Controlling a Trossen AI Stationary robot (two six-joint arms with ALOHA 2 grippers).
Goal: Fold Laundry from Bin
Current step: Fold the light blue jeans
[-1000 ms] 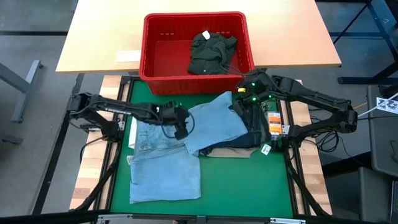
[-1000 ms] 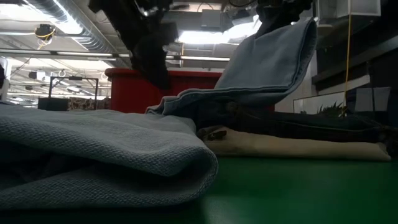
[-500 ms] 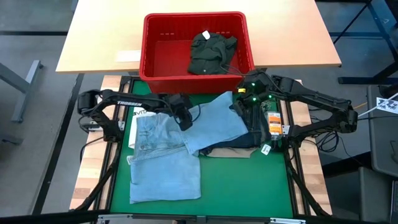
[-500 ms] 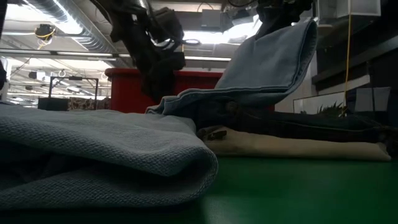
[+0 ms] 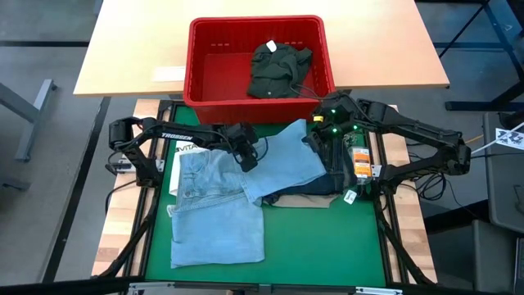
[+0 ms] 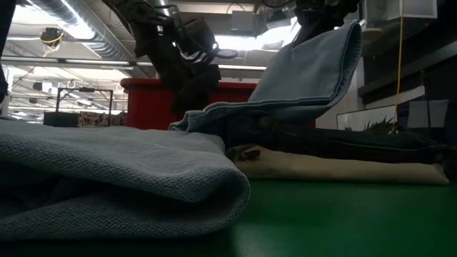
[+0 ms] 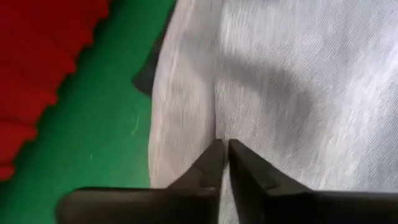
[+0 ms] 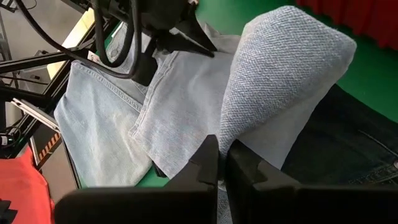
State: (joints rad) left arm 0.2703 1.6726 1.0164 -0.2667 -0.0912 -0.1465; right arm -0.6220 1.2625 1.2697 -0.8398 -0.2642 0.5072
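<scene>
Light blue jeans (image 5: 221, 205) are lying spread on the green tabletop (image 5: 319, 246), one leg folded across toward the right side. The left gripper (image 5: 246, 159) is sitting at the near-bin edge of that folded leg; in its wrist view the jaws are pinched nearly together on a crease of the light fabric, gripping it. The right gripper (image 5: 315, 141) is holding the far corner of the same leg lifted above the stack; its wrist view is showing the jaws closed on a raised hump of light blue denim, and the low view is showing that cloth hanging up off the pile. Under the folded leg, dark navy jeans (image 5: 332, 176) are lying on top of beige trousers (image 6: 343, 169), both stacked at the right of the green mat. The bin (image 5: 258, 105), a red crate, is standing on the wooden tabletop beyond the mat, just beside the grippers. A dark olive-green piece (image 5: 278, 67) is lying crumpled inside the bin, toward its right wall.
</scene>
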